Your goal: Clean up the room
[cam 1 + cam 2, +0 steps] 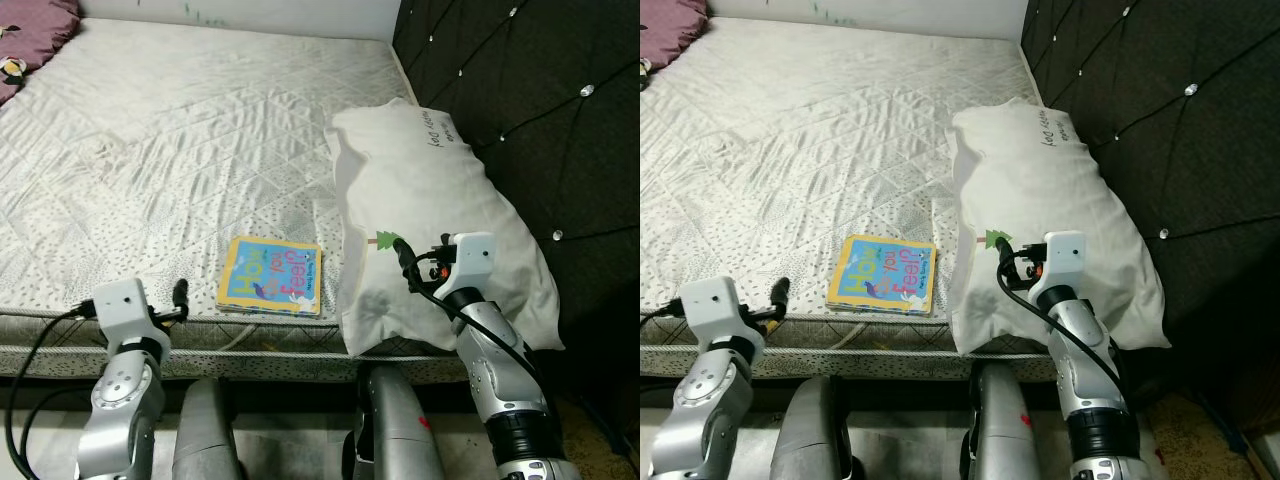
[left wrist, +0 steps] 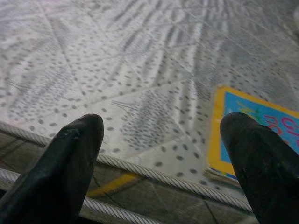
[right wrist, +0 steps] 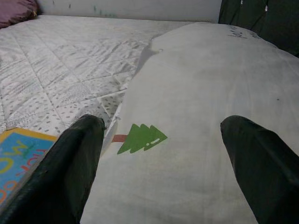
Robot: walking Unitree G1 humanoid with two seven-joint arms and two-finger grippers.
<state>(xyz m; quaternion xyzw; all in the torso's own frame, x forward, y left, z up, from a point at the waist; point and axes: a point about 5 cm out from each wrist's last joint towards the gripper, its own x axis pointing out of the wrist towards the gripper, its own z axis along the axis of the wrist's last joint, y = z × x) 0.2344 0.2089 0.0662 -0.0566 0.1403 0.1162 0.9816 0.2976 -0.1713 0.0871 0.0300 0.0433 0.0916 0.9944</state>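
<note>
White pillow (image 1: 440, 200) — under right end effector (image 1: 402, 247)

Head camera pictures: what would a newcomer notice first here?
A large white pillow lies against the dark tufted headboard, at the mattress's right end. Beside it, near the front edge of the bare quilted mattress, lies a colourful children's book. The right hand, open, hovers over the pillow's front part.

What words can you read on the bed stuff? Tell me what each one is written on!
Book: big colourful letters on its blue cover, seen sideways and too blurred to read for sure.
Pillow: a line of small dark handwriting-style letters near its top edge, too small to read.
Pillow: a little green tree picture, no words on it.
</note>
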